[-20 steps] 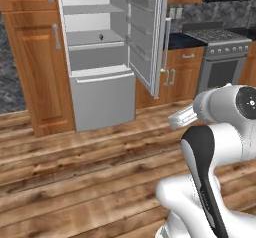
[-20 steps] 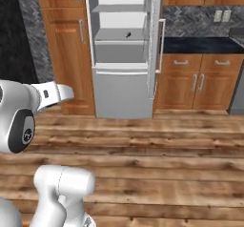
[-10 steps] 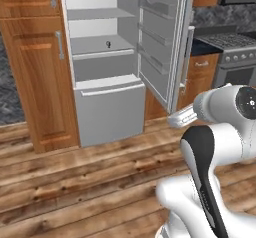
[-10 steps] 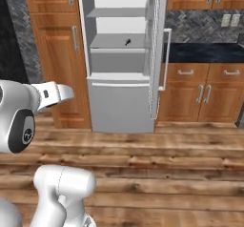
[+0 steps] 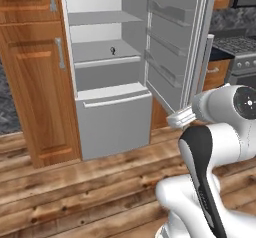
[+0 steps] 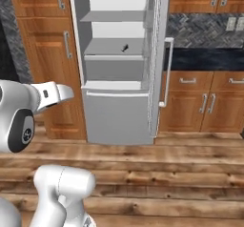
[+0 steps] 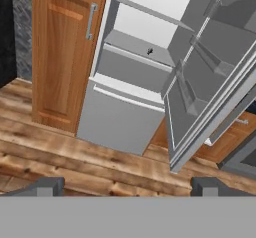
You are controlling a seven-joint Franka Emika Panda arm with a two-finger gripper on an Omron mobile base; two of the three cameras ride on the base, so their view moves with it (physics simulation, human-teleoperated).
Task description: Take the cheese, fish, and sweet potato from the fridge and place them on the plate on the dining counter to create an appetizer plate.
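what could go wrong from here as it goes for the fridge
1. The open door juts out on the right; the arm could clip it when reaching in.
2. The fish is tiny and lies toward the front of its shelf, so the open gripper could miss it or push it deeper.

Open light-grey fridge (image 5: 112, 127) at centre, door (image 5: 177, 44) swung out to the right with racks (image 5: 165, 42) showing on its inner face. White shelves (image 5: 100, 18) inside; on the lower shelf, toward its front edge and near its middle, a tiny dark fish (image 5: 113, 51). Closed lower drawer (image 5: 114, 122) beneath. Tall wooden cabinet (image 5: 32, 72) touching the fridge's left side. Stove (image 5: 240, 57) at right edge, behind the door. White arm (image 5: 220, 132) rising from lower right over plank floor (image 5: 75, 192).
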